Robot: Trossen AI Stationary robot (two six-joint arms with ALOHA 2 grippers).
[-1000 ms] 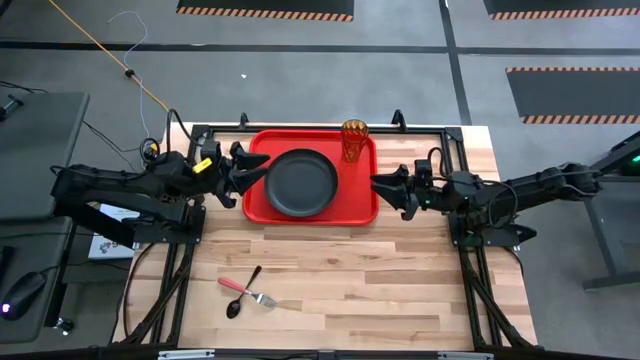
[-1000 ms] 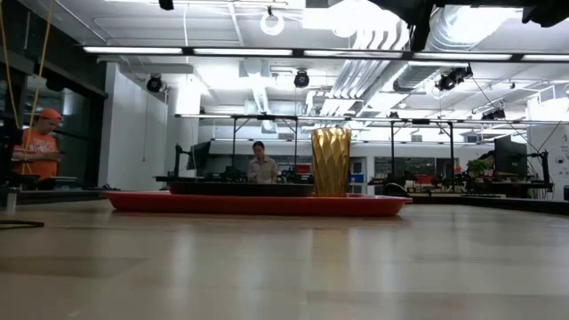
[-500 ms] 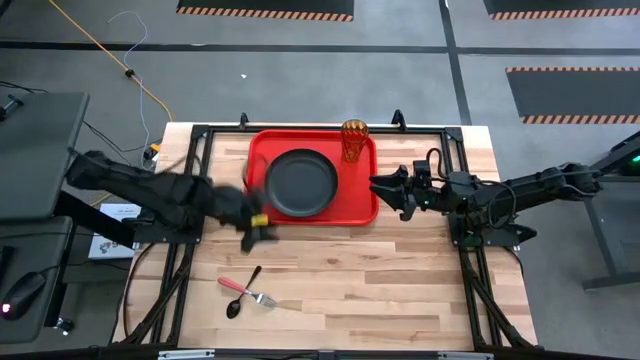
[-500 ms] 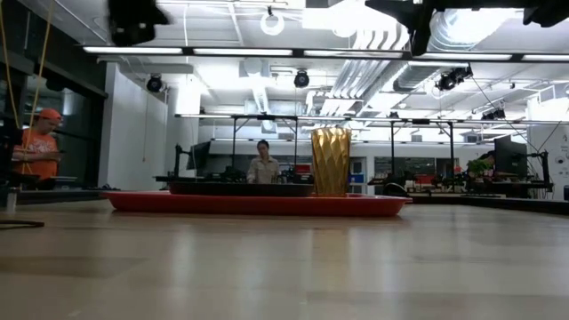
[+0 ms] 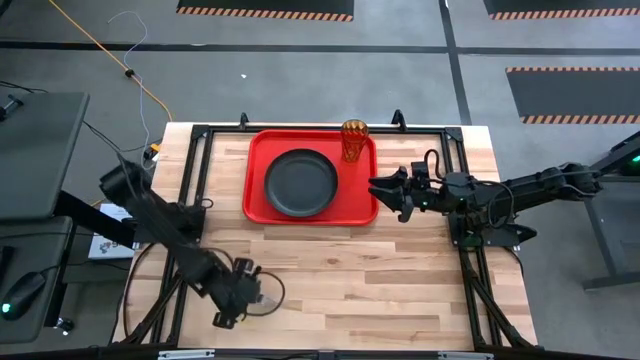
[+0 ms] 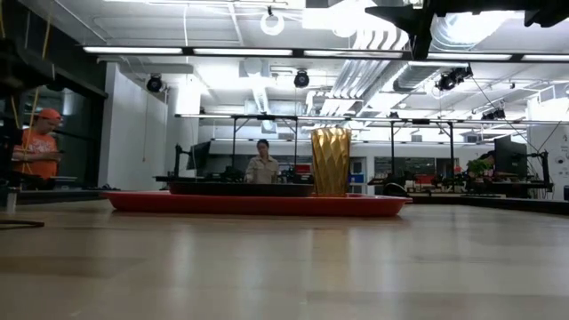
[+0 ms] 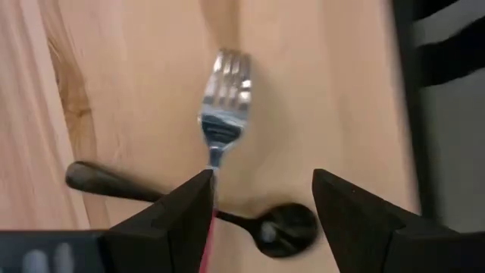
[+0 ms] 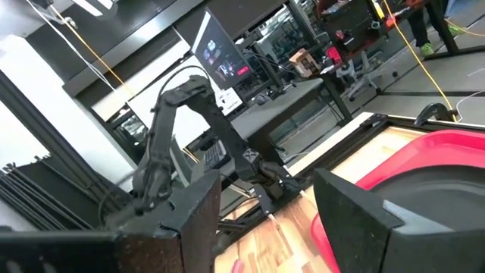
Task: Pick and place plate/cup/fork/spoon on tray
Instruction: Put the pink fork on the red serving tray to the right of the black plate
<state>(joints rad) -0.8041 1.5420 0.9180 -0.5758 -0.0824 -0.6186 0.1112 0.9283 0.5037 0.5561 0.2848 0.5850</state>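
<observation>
Wooden table (image 5: 400, 280): I judge cutlery comes next, my left gripper's (image 7: 261, 199) spread fingers poised over the pink-handled silvery fork (image 7: 224, 87), seemingly crossing the slim dark spoon (image 7: 284, 225), needing a centred descent.

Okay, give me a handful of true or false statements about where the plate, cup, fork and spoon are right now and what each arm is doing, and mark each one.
1. The plate lies on the tray. True.
2. The cup lies tipped over on the bare table. False: it stands upright in a corner of the tray.
3. The fork and the spoon are already on the tray. False: both lie on the wooden table, crossing each other.
4. The left gripper is over the fork and spoon with its jaws open. True.
5. The right gripper is holding the cup. False: it waits beside the tray's right edge with open jaws, holding nothing.
</observation>
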